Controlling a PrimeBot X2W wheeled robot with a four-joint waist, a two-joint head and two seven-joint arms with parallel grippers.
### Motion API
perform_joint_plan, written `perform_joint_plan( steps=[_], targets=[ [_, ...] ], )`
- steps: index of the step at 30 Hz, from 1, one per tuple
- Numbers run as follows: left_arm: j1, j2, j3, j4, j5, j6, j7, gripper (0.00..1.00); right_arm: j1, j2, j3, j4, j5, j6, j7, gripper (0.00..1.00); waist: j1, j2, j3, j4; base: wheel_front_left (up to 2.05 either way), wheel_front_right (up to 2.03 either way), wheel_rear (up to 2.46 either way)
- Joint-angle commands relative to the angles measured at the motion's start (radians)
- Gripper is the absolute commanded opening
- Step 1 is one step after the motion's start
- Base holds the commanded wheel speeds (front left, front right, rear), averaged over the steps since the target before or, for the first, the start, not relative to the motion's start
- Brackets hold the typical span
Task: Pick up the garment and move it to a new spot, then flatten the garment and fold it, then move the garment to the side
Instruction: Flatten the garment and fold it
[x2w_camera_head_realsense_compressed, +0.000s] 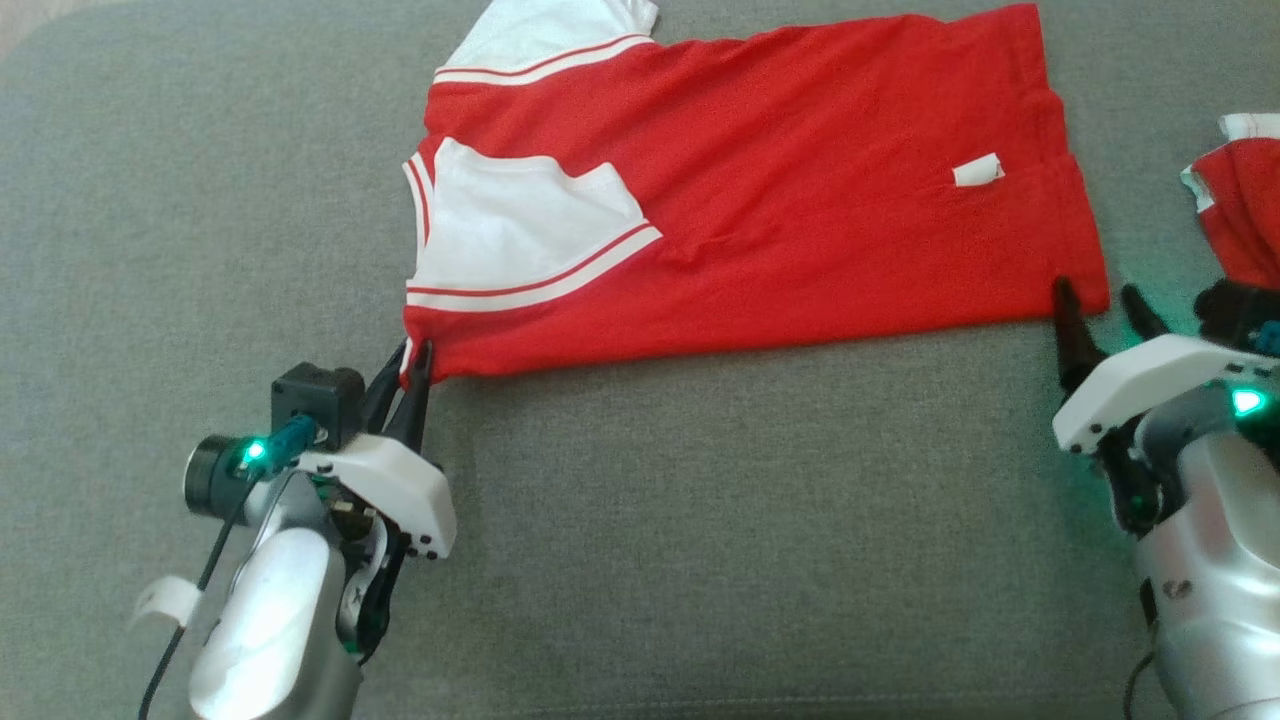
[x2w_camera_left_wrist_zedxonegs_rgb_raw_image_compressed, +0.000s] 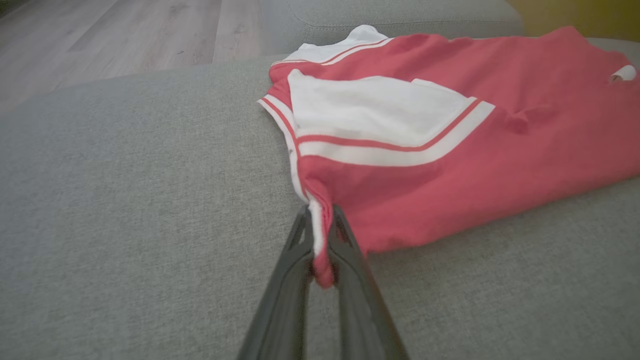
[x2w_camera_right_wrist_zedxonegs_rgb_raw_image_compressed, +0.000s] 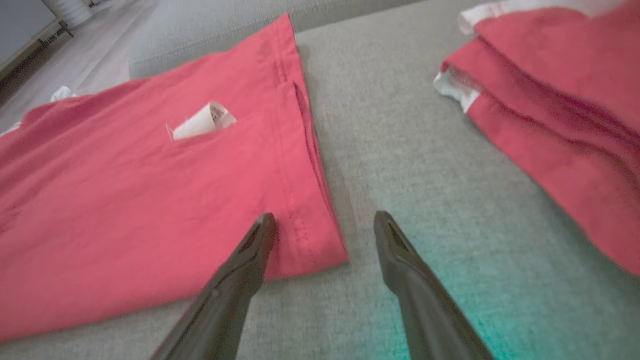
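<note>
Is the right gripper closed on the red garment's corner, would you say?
No, the right gripper stands open, with one finger on each side of the red garment's hem corner.

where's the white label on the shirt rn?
Head view: the white label sits on the red shirt near its right-side hem, just beyond the open right hand at the shirt's near right corner.

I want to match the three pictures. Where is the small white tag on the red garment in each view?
Head view: the white tag sits in the upper right, on the red garment, near its right edge.
Left wrist view: the white tag is at the far right edge, upper part.
Right wrist view: the white tag is left of centre, upper half.
Shared landmark: the red garment under it.
</note>
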Motion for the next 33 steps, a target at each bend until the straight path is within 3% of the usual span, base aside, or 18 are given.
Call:
perform_joint_plan(
  steps=[1,2,3,4,12,20,26,33],
  targets=[
    [-0.029,0.034,0.034,-0.028,-0.003,0.001,-0.005,0.00,-0.018,-0.012,0.034,-0.004,0.011,-0.001,-0.001,0.95,0.0000,0.0000,-0.006,0.004,0.00,0.00,0.00],
    [-0.028,0.034,0.032,-0.025,-0.004,0.001,-0.006,0.00,-0.020,-0.012,0.041,0.011,0.017,-0.001,0.003,0.66,0.0000,0.0000,-0.010,0.006,0.00,0.00,0.00],
    [-0.027,0.034,0.031,-0.022,-0.005,0.001,-0.007,0.00,-0.023,-0.013,0.045,0.026,0.022,-0.001,0.007,0.46,0.0000,0.0000,-0.013,0.007,0.00,0.00,0.00],
    [-0.026,0.035,0.030,-0.020,-0.006,0.001,-0.008,0.00,-0.025,-0.015,0.050,0.039,0.026,-0.001,0.009,0.00,0.0000,0.0000,-0.017,0.010,0.00,0.00,0.00],
    [0.000,0.039,0.014,-0.006,-0.017,-0.013,-0.043,0.00,0.017,-0.055,0.066,0.078,0.066,-0.001,-0.030,0.00,0.0000,0.0000,-0.078,0.023,0.00,0.00,0.00],
    [0.107,0.029,-0.010,-0.021,-0.050,-0.032,-0.048,0.00,0.188,-0.096,0.051,-0.024,0.120,-0.001,-0.057,0.00,0.0000,0.0000,-0.134,0.035,0.00,0.00,0.00],
    [0.190,0.032,-0.031,-0.039,-0.059,-0.035,-0.047,0.00,0.368,-0.085,0.000,-0.185,0.116,-0.001,-0.031,0.00,0.0000,0.0000,-0.142,0.037,0.00,0.00,0.00],
    [0.234,0.052,-0.050,-0.060,-0.044,-0.022,-0.041,0.00,0.545,-0.017,-0.103,-0.403,0.063,-0.001,0.063,0.00,0.0000,0.0000,-0.147,0.040,0.00,0.00,0.00]
  ],
)
